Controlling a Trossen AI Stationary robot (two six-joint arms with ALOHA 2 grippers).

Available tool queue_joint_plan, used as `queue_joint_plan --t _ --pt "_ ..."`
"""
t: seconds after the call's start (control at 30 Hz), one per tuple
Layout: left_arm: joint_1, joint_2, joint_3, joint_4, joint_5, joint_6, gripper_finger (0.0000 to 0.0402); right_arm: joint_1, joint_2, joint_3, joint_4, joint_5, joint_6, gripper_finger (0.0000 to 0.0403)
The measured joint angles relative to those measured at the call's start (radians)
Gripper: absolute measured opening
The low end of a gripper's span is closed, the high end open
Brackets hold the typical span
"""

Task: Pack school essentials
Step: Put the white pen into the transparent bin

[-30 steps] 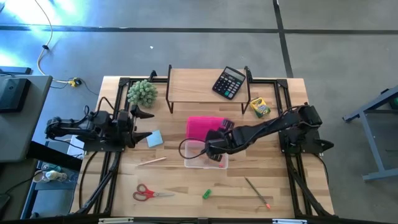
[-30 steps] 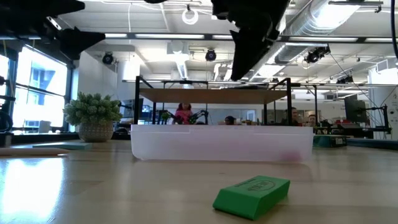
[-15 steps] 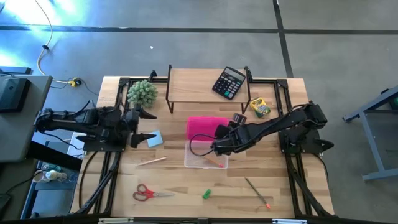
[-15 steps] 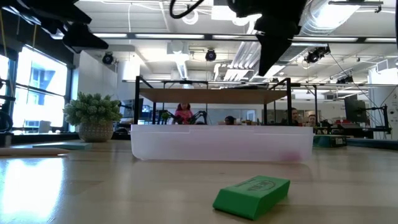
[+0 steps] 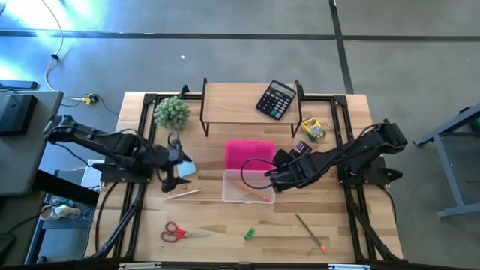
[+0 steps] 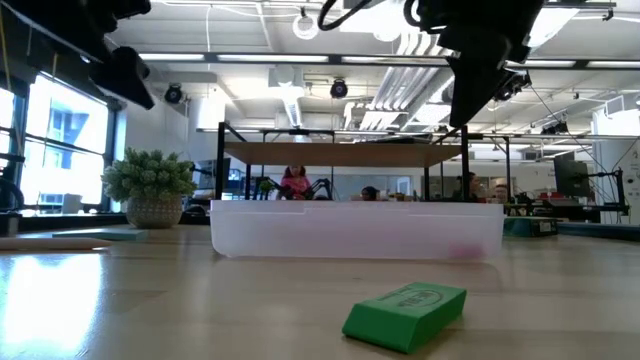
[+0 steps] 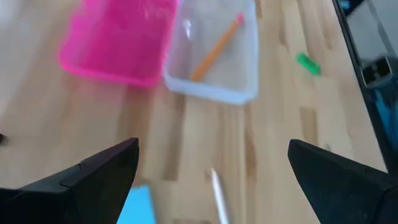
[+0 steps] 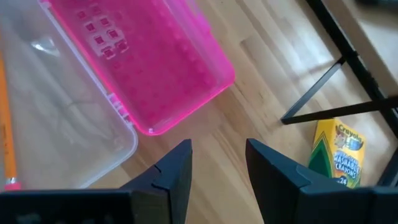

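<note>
Right gripper (image 5: 279,177) has pulled back toward three o'clock from over the clear box (image 5: 248,187), where it hung a second ago. It now sits at the box's three-o'clock rim with its fingers narrowly parted and empty. An orange pencil (image 5: 256,190) lies inside the box, so that item looks packed, and this arm appears to be retreating for another piece.

Left gripper (image 5: 175,169) has meanwhile swung out from nine o'clock and come down over the light-blue notepad (image 5: 186,169), with a wooden pencil (image 5: 184,194) just beside it toward six o'clock. Its fingers are spread wide and grasp nothing; whether they touch the pad I cannot tell.

Still loose on the table: red-handled scissors (image 5: 177,233), the green eraser (image 5: 249,234), another pencil (image 5: 310,232) and the crayon box (image 5: 313,130).
</note>
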Motion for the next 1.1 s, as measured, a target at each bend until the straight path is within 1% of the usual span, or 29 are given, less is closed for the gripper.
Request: queue_joint_plan --t 0.2,0.33,0.53,0.73,0.93,1.1 --pt "-0.122 0.100 0.000 0.001 -0.005 -0.112 0.0400 0.009 0.002 0.000 0.025 0.025 0.010 0.0142" --pt "-0.185 0.157 0.000 -0.036 -0.023 -0.203 0.0400 0.009 0.002 0.000 0.027 0.026 0.008 0.0142" --pt "-0.261 0.237 0.000 -0.093 -0.057 -0.350 0.0400 0.009 0.002 0.000 0.030 0.026 0.006 0.0142" --pt "-0.313 0.333 0.000 -0.094 -0.090 -0.454 0.0400 0.008 0.003 0.000 0.036 0.026 -0.021 0.0142" --pt "-0.354 0.425 0.000 -0.093 -0.090 -0.485 0.0396 0.006 0.003 0.000 0.038 0.026 -0.021 0.0142" --pt "-0.373 0.484 0.000 -0.084 -0.090 -0.487 0.0366 0.006 0.003 0.000 0.039 0.026 -0.021 0.0142"
